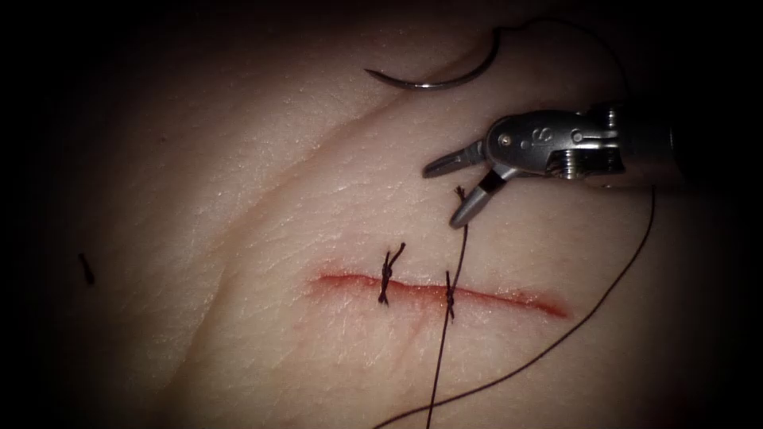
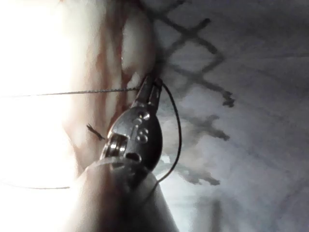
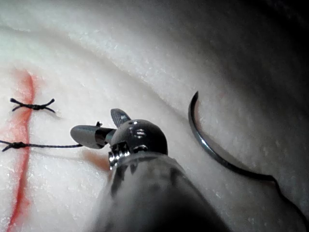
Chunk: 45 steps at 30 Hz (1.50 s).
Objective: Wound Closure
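Note:
The cut [image 1: 509, 299] runs across the tissue [image 1: 262, 183] with red fluid along it and two knotted stitches [image 1: 389, 274] on it. The curved needle [image 1: 433, 81] lies free on the tissue beyond the cut, held by neither tool, and its thread [image 1: 628, 254] trails down the right. My right tool [image 1: 441, 199] hovers beyond the cut with its jaws open. A strand [image 1: 459, 254] rises from the right-hand knot [image 1: 450, 295] to its lower jaw, and the frayed end sits between the jaws. In the left wrist view my left tool [image 2: 150, 83] is shut on a taut thread [image 2: 72, 92].
A short cut piece of thread [image 1: 86, 270] lies on the tissue far left of the cut. A strand [image 1: 435, 381] runs from the right-hand knot toward the near edge. A shallow fold [image 1: 238, 230] crosses the tissue left of the cut.

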Each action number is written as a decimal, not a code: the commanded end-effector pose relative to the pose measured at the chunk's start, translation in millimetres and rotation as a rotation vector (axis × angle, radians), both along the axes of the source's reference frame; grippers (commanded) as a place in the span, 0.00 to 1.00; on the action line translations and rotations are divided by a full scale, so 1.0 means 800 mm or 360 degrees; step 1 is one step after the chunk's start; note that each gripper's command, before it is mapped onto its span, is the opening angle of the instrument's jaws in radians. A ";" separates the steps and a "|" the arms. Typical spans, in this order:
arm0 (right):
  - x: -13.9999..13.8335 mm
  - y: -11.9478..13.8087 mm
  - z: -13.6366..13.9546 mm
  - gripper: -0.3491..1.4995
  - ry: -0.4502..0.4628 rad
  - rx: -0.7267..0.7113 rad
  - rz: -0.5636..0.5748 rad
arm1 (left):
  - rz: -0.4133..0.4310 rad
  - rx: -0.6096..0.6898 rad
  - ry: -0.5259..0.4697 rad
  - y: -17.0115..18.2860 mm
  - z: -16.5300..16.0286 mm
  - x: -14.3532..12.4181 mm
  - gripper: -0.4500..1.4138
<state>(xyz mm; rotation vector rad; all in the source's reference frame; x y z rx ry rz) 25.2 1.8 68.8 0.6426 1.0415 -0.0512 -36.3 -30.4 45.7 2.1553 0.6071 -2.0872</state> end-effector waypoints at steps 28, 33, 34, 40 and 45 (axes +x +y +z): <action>-0.0120 -0.0107 -0.0169 0.84 0.0147 -0.0264 0.0955 | -0.0537 -0.0093 0.0013 0.0386 -0.0005 -0.0030 0.00; -0.0106 -0.0135 -0.0173 0.65 0.0236 -0.0301 0.1012 | -0.0504 -0.0095 0.0001 0.0396 0.0020 -0.0033 0.00; -0.0104 -0.0137 -0.0171 0.63 0.0242 -0.0305 0.1031 | -0.0498 -0.0095 -0.0001 0.0397 0.0023 -0.0032 0.00; -0.0070 -0.0148 -0.0144 0.45 0.0310 -0.0338 0.1141 | -0.0454 -0.0075 -0.0023 0.0398 0.0019 -0.0004 0.00; -0.0013 -0.0164 -0.0130 0.18 0.0384 -0.0351 0.1129 | -0.0429 -0.0043 -0.0046 0.0411 -0.0005 0.0026 0.00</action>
